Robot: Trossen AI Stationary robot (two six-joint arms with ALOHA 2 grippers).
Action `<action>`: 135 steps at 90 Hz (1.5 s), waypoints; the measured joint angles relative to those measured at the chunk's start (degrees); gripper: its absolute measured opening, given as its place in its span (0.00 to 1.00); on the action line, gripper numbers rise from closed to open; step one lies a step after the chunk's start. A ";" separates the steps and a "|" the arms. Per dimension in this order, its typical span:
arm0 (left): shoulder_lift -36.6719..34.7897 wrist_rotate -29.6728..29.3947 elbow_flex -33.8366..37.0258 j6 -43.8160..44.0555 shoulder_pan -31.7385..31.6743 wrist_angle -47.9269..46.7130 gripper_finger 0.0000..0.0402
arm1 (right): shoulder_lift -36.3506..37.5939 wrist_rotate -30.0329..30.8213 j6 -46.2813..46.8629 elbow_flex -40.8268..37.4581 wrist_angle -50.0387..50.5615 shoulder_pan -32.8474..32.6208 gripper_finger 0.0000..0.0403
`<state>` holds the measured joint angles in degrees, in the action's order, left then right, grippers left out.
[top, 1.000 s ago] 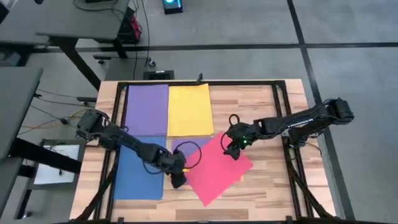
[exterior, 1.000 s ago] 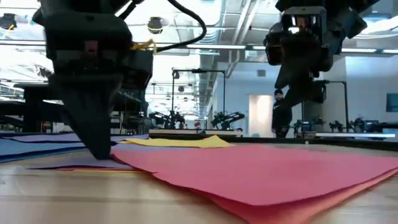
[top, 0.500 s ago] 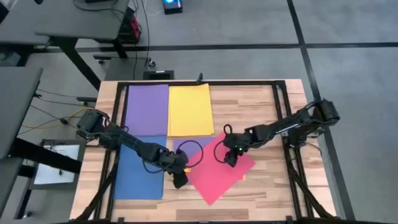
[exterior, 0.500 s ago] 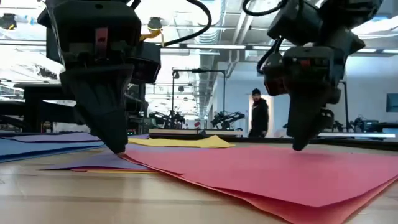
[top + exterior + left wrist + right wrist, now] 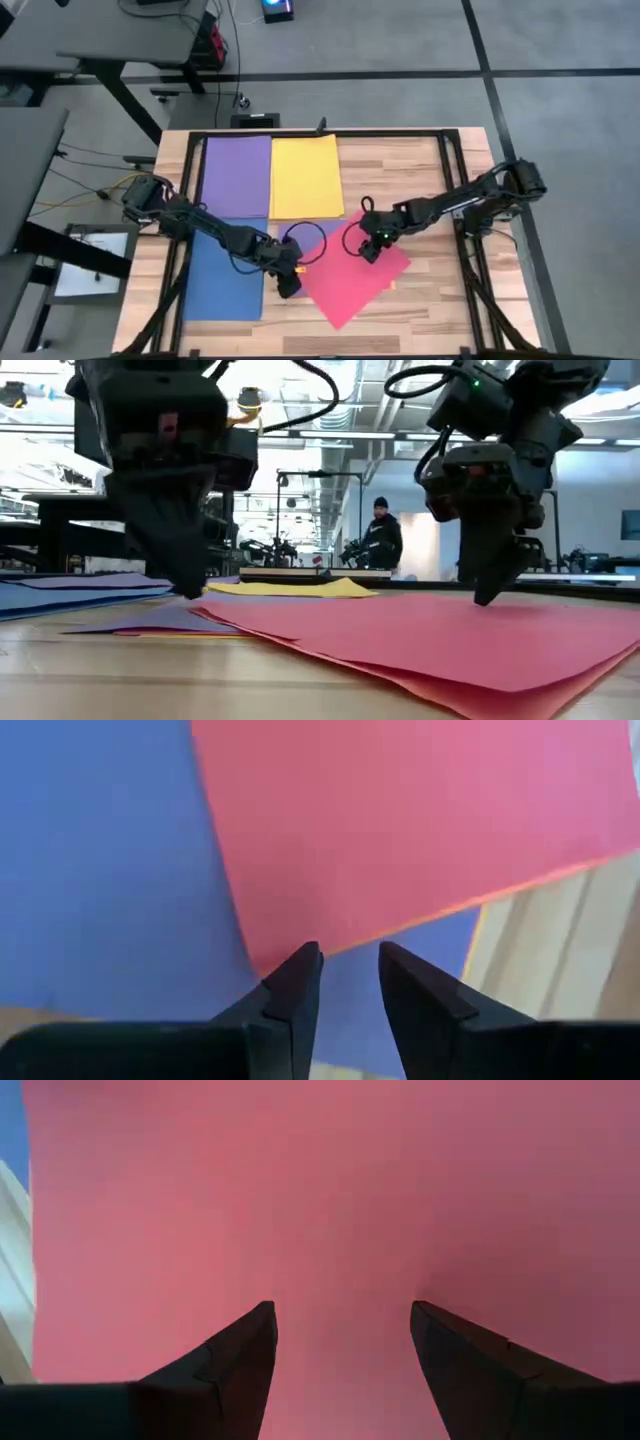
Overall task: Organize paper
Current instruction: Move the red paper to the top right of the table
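Left gripper (image 5: pixel 290 290) narrowly parted, set at red-pink sheet (image 5: pixel 352 270) corner, nothing held. Right gripper (image 5: pixel 368 252) spread wide, pressed on same sheet.

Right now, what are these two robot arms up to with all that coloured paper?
They are sorting coloured sheets on a wooden table. A purple sheet and a yellow sheet lie side by side at the far end, with a blue sheet nearer. The left gripper, fingers a little apart, sits at the corner of a crooked red-pink sheet. The right gripper, open, points down onto that same sheet.
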<state>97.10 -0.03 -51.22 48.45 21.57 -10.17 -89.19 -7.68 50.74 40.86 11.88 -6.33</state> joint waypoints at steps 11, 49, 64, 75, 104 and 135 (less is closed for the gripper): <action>0.32 -1.61 0.00 -1.30 0.95 -0.05 0.23 | 0.00 0.00 -0.02 0.00 -0.09 0.00 0.54; 0.48 -6.32 0.02 -2.82 0.62 -3.49 0.23 | 0.04 0.23 -0.20 0.00 -0.36 0.00 0.54; 0.48 -6.66 0.02 -2.48 -0.10 -2.37 0.23 | 0.04 0.24 -0.20 0.00 -0.37 0.00 0.54; 0.48 -8.22 0.02 -2.56 -0.17 -2.43 0.23 | 0.04 0.24 -0.20 0.00 -0.37 0.00 0.54; 1.17 -11.62 -0.03 -2.16 -0.33 -2.16 0.23 | 0.04 0.24 -0.17 0.00 -0.38 -0.01 0.54; 6.78 -6.90 -0.33 -0.73 0.51 2.00 0.23 | 0.09 0.28 -0.13 0.00 -0.40 0.04 0.54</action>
<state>103.88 -6.93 -51.55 47.72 22.08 -8.17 -89.10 -7.40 50.61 40.86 11.48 -6.29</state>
